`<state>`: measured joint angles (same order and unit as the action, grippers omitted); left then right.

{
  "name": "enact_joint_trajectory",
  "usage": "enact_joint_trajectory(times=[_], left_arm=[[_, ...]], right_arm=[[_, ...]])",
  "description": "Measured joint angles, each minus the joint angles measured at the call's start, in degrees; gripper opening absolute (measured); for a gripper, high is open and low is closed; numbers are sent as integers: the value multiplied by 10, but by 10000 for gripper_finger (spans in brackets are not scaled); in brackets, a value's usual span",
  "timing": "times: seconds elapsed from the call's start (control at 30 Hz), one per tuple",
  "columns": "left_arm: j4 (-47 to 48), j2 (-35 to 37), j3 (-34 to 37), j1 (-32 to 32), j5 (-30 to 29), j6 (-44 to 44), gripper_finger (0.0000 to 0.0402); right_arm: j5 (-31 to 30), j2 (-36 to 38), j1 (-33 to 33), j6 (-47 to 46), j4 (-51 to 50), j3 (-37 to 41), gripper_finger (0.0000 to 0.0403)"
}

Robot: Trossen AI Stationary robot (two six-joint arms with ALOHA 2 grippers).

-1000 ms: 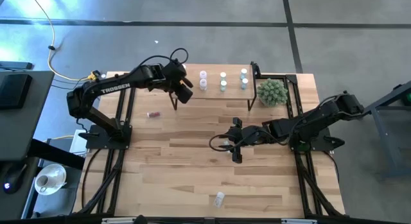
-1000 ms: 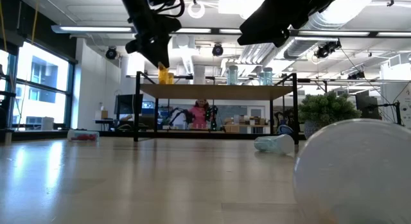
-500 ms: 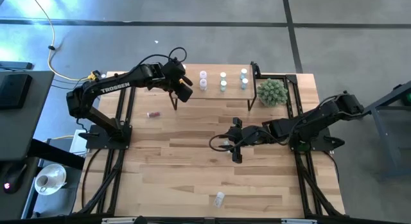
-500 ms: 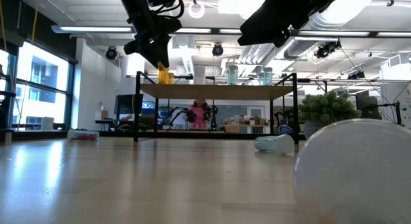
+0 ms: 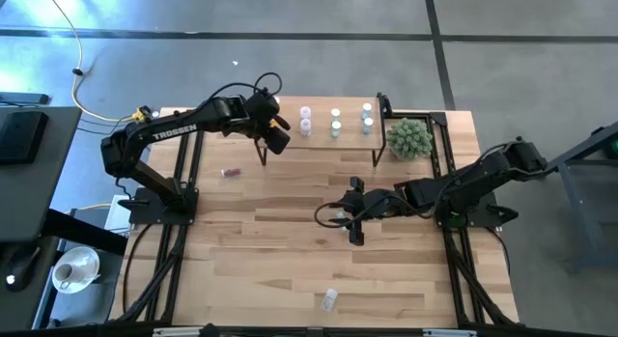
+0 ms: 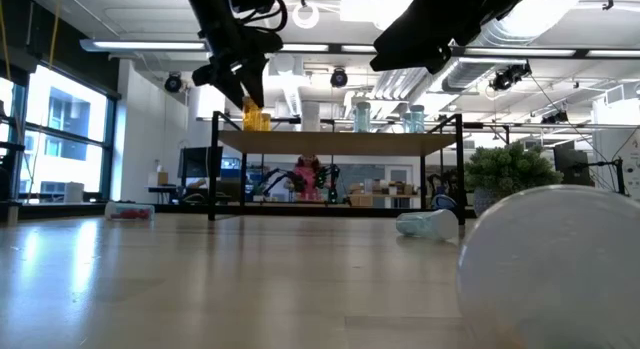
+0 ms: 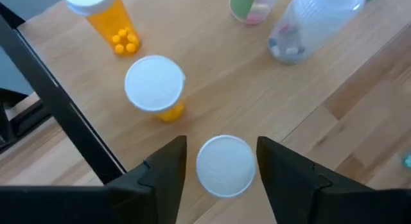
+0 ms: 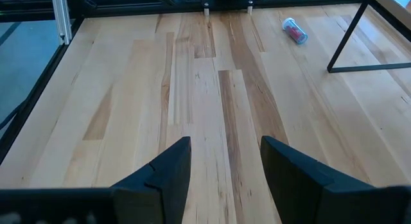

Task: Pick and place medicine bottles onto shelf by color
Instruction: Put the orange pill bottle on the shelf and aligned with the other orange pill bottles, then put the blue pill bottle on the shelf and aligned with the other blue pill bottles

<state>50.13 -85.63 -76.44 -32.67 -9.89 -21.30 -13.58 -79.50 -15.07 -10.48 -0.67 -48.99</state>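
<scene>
Orange bottle (image 7: pixel 224 165) stands on the shelf (image 7: pixel 212 89) — left gripper (image 7: pixel 221 169) fingers spread around it, apparently released; lift straight up. Right gripper (image 8: pixel 225 166) — fingers spread, empty.

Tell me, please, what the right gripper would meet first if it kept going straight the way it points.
Probably nothing: ahead of the right gripper lies bare tabletop up to the black frame. The pink bottle and shelf leg lie off to one side.
</scene>
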Motion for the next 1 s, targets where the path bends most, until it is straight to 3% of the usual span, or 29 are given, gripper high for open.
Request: enact_joint_trajectory(times=[0.43,0.8,1.0], left_arm=[[10,1,-85,0,63,10,198],[118,11,-116,7,62,19,198],[164,33,-94,55,22,26,198]], right_arm=[[0,0,0,-3,-8,0,179],[0,0,0,-34,-36,0,179],[0,0,0,-51,-54,0,179]])
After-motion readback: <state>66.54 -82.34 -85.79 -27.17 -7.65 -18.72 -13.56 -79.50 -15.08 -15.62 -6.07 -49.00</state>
